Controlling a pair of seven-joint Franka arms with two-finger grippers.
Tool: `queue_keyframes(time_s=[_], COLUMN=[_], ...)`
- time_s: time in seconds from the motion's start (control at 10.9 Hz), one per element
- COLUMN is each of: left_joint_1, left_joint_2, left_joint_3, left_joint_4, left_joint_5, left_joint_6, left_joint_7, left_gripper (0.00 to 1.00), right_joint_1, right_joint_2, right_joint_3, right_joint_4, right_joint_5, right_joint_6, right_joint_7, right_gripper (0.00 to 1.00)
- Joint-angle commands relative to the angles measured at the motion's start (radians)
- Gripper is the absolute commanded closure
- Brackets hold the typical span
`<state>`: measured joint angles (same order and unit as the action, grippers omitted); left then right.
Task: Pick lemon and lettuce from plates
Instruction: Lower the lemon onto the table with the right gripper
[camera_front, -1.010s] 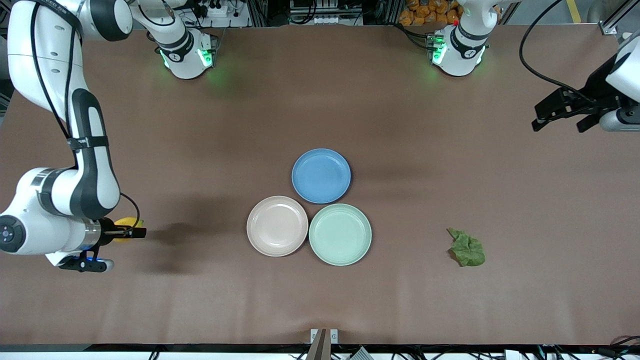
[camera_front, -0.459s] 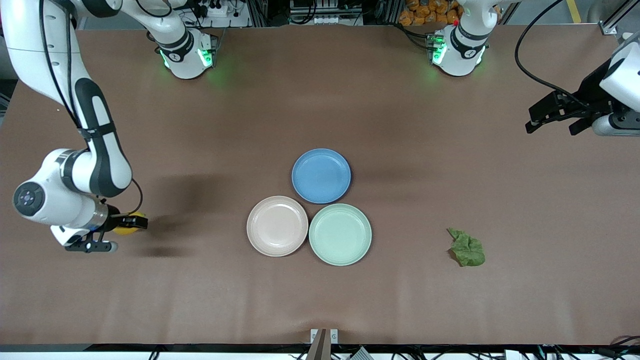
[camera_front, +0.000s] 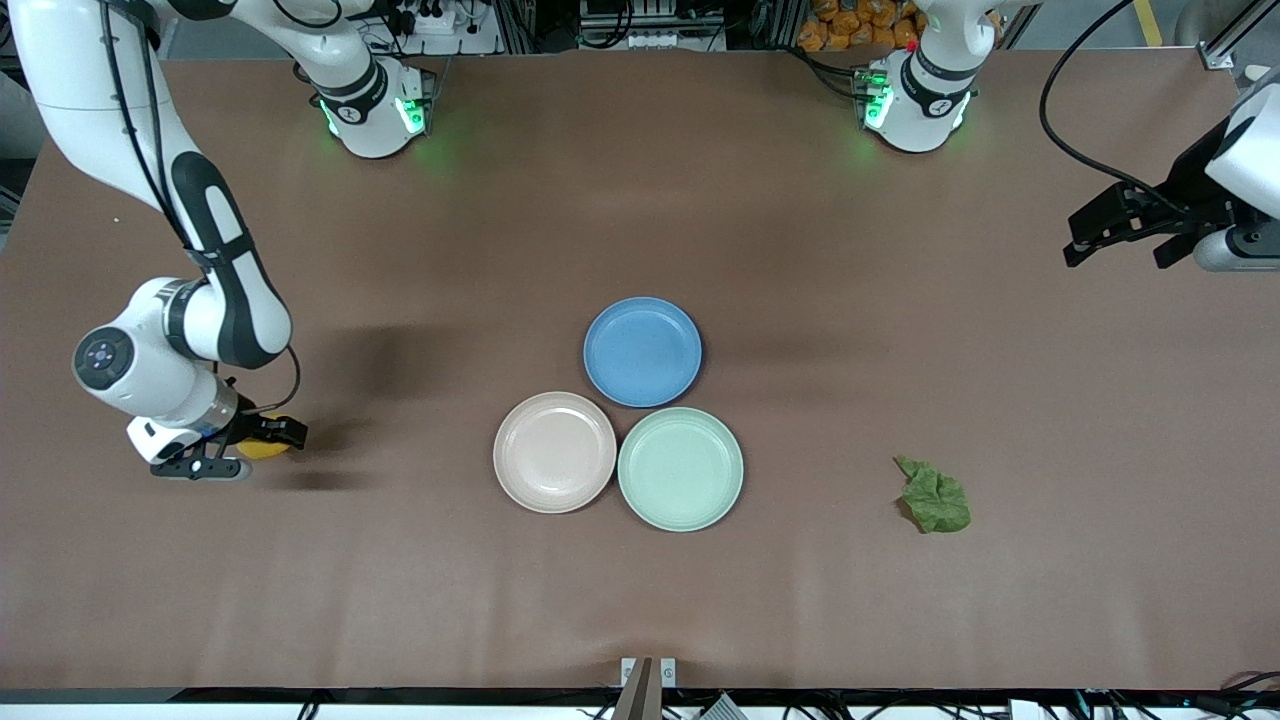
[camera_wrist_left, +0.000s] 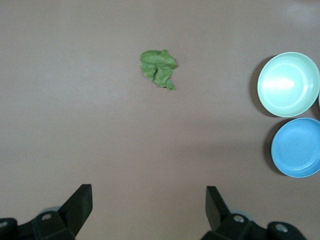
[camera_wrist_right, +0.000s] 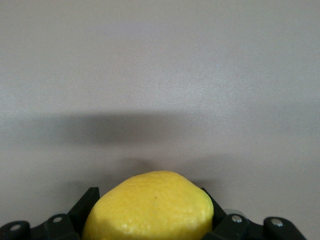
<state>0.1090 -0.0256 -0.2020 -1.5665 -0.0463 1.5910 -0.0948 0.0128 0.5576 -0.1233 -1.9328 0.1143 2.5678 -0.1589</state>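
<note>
The yellow lemon (camera_front: 260, 448) is clamped in my shut right gripper (camera_front: 278, 436), low over bare table toward the right arm's end. In the right wrist view the lemon (camera_wrist_right: 150, 207) fills the space between the fingers of the right gripper (camera_wrist_right: 148, 197). The dark green lettuce (camera_front: 935, 497) lies on the bare table toward the left arm's end, also in the left wrist view (camera_wrist_left: 159, 67). The beige-pink plate (camera_front: 555, 452) and the mint plate (camera_front: 680, 468) are both empty. My left gripper (camera_front: 1115, 248) is open and empty, high over the table's left-arm end; its jaws stand wide (camera_wrist_left: 148, 200).
An empty blue plate (camera_front: 642, 351) touches the two other plates, farther from the front camera. The left wrist view shows the mint plate (camera_wrist_left: 288, 84) and the blue plate (camera_wrist_left: 297, 147). The robot bases stand along the table's back edge.
My right gripper has come down closer to the table with the lemon and shifted slightly toward the plates. The left gripper has shifted only a little.
</note>
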Motion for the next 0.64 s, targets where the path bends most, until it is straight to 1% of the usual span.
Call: queue_keyframes(time_s=[0.0,0.28,0.37,0.46,0.55], left_joint_1=[0.008,0.009,0.011,0.011,0.011], left_joint_2=[-0.019,-0.020,-0.022,-0.034,-0.045], left_joint_3=[0.003,0.006,0.004,0.006,0.009], left_joint_4=[0.020,0.020,0.020,0.020,0.020], left_joint_5=[0.031,0.020,0.019,0.019,0.019], left_joint_6=[-0.055,-0.060,-0.092,-0.111,-0.114], left_joint_7=[0.030,0.029,0.029,0.029,0.029], left_gripper=[0.00,0.00,0.00,0.00,0.00], right_joint_1=[-0.011,-0.013,-0.013,-0.013,-0.011], right_joint_2=[-0.051,-0.044,-0.041,-0.038,-0.038], right_joint_3=[0.017,0.017,0.019,0.017,0.017], right_joint_4=[-0.121,-0.121,-0.123,-0.121,-0.120], right_joint_5=[-0.012,-0.012,-0.012,-0.010,-0.012], right_joint_6=[0.130,0.146,0.152,0.153,0.153], right_joint_7=[-0.010,-0.010,-0.010,-0.010,-0.008], right_gripper=[0.47,0.47,0.47,0.44,0.27])
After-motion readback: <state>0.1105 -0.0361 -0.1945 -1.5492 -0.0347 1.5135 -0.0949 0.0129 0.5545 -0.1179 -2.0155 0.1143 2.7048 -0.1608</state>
